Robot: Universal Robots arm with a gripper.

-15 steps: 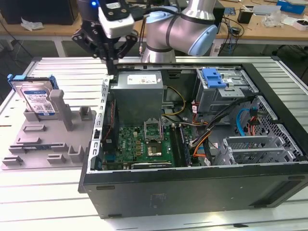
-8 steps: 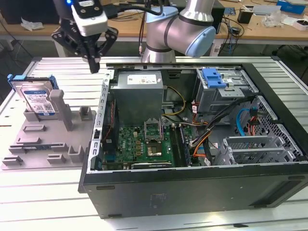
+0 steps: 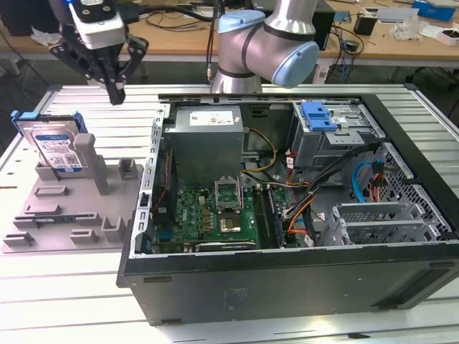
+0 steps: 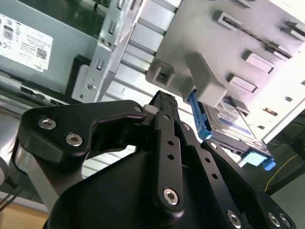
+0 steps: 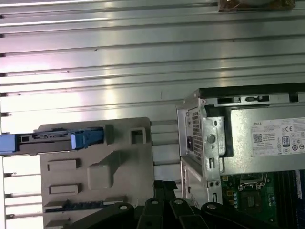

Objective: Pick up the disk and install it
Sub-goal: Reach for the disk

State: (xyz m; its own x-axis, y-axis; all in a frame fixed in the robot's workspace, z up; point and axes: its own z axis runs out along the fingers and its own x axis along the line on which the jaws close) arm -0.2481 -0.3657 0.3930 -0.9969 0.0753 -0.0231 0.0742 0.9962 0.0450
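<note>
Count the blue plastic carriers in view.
2. One carrier frames the disk standing in the grey stand at the exterior view's left; the other carrier sits at the drive cage inside the case. More may be hidden in the cage.

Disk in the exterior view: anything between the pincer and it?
Nothing loose. The pincer hangs in open air above the disk and toward the exterior view's right of it. A gray upright post stands at the disk's edge on that side, but the disk's top edge is bare.
</note>
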